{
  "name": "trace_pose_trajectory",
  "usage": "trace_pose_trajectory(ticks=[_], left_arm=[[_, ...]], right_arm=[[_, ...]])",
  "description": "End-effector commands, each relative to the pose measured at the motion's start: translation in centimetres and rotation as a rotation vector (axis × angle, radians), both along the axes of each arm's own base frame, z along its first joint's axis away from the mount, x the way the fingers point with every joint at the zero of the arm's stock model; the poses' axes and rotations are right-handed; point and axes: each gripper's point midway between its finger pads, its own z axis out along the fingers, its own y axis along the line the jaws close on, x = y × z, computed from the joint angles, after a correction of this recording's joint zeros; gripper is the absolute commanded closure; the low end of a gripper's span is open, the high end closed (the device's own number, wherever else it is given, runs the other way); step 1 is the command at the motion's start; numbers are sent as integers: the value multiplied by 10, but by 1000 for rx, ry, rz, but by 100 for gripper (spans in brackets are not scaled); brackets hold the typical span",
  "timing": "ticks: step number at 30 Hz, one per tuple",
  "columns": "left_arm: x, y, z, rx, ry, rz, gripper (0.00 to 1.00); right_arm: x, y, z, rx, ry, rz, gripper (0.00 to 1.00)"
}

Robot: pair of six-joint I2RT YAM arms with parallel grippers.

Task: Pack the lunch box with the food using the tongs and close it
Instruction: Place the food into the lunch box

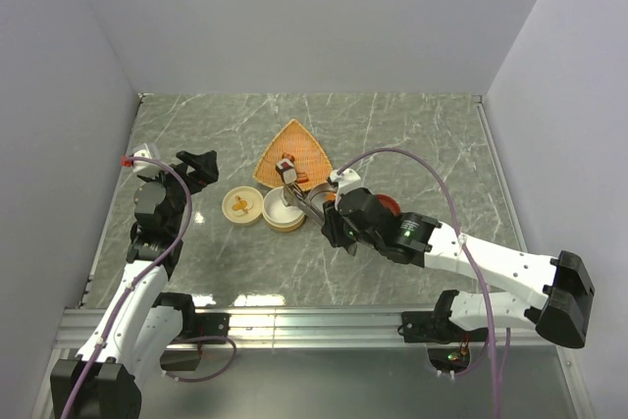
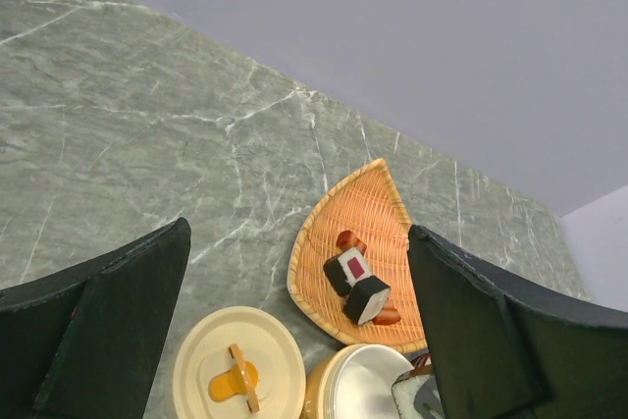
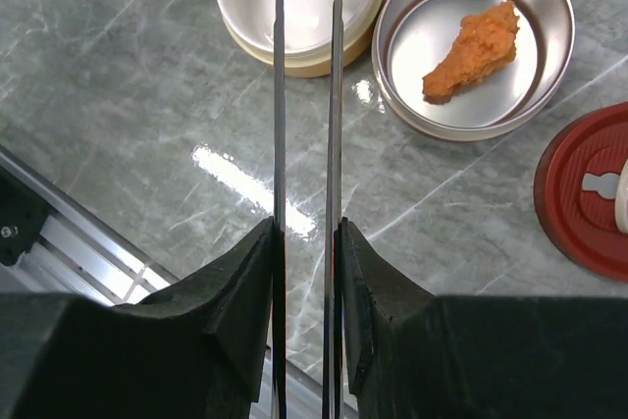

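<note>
My right gripper [image 3: 306,228] is shut on the grey metal tongs [image 3: 280,125], one finger pressing each arm. The tongs' tips pinch a black-and-white roll [image 2: 417,392] over the lunch box's cream bowl [image 3: 304,66]. An orange fried piece [image 3: 476,41] lies in the metal bowl [image 3: 530,85] beside it. More food, two rolls [image 2: 355,282] and red bits, sits in the woven basket [image 2: 368,193]. My left gripper [image 2: 299,233] hangs open to the left of the bowls [image 1: 196,166], holding nothing.
A cream lid with an orange handle [image 2: 235,370] lies left of the cream bowl. A red lid [image 3: 589,193] lies right of the metal bowl. The metal rail of the table's near edge [image 1: 314,321] runs close behind the right gripper.
</note>
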Motion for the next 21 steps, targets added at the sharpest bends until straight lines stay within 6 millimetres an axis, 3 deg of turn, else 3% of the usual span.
trace_pose_trajectory(ticks=[1,6,9,15,21], left_arm=[[-1,-3,14,-14,-51,-16,1],[-1,-4,13,-16,-50,-18,0],[-1,-3,14,-14,-51,-15,1],[0,-4,13,-14,-48,-18,0],[0,-4,12,-14,-47,-19,0]], right_arm=[[3,9,22,78,-37,-14,80],[7,15,24,66,-44,-4,62],[9,17,23,55,-47,-5,57],[12,16,22,45,-53,-18,52],[21,15,38,51,-104,-43,51]])
